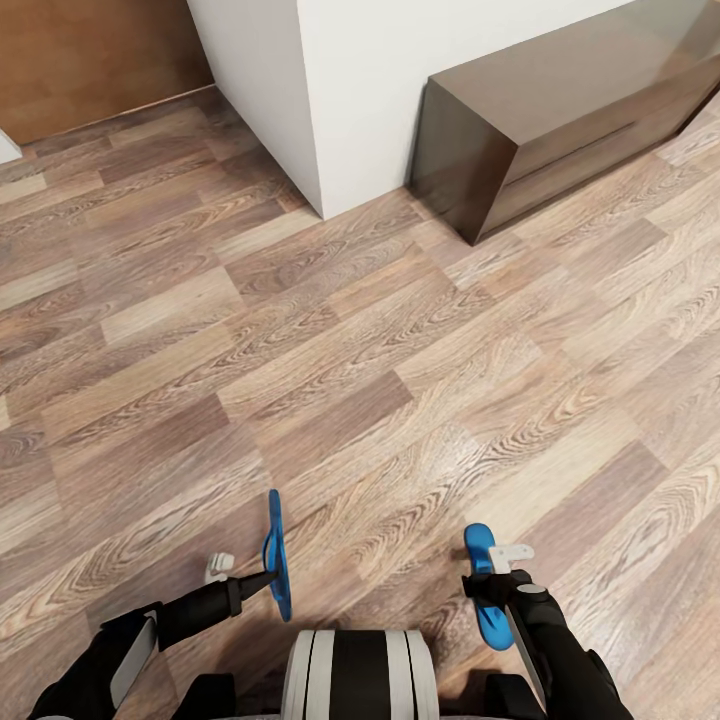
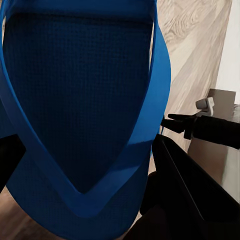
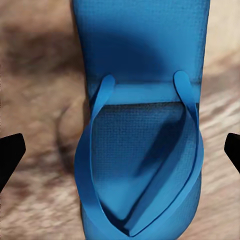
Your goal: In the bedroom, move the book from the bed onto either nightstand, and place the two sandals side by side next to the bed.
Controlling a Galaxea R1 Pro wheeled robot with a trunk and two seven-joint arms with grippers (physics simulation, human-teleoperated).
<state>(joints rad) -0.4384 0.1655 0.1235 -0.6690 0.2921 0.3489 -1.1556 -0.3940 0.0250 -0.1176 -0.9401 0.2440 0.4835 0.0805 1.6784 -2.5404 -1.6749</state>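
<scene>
I carry two bright blue sandals over the wood floor. My left gripper [image 1: 268, 578] is shut on one sandal [image 1: 275, 540], which stands on its edge; its sole and straps [image 2: 85, 100] sit close to the left wrist camera. My right gripper [image 1: 497, 585] holds the other sandal [image 1: 480, 548], which lies flatter. In the right wrist view this sandal [image 3: 140, 75] is sharp against a blurred floor, and the fingertips [image 3: 10, 157] stand wide on either side of it. The book and the bed are out of view.
A white wall corner [image 1: 330, 100] juts out ahead. To its right a long, low dark-brown cabinet [image 1: 560, 130] with two drawers runs past the frame edge; I cannot tell if it is a nightstand. Wood floor [image 1: 300, 350] stretches ahead and to the left.
</scene>
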